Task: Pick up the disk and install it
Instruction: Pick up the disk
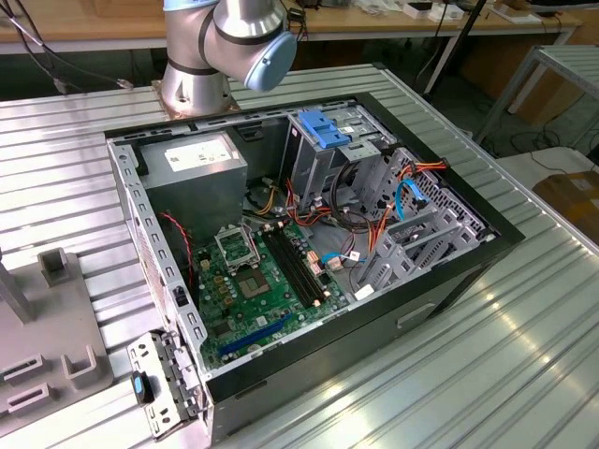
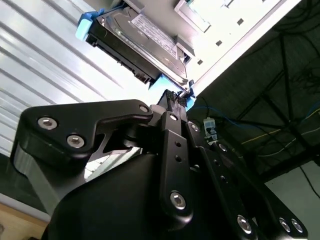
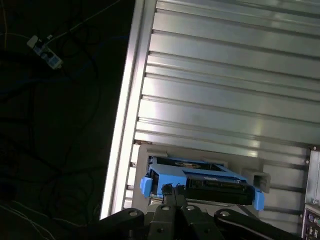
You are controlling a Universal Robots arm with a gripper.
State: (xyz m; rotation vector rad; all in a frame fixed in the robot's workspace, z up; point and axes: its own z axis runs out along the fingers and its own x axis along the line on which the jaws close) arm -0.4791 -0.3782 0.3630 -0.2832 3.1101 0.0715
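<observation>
Step in hand: pick-up. In both wrist views the gripper (image 3: 170,190) was closed on the disk (image 3: 210,181), its tips apparently pinching the blue rail at one end. The disk lay in a grey holder (image 3: 200,152) on the ribbed metal table (image 3: 225,75), close to the table's edge. The open computer case (image 1: 328,351) stood at the centre of the exterior view. Judgement: the lift called for a firm pinch and a straight pull clear of the holder's posts.
</observation>
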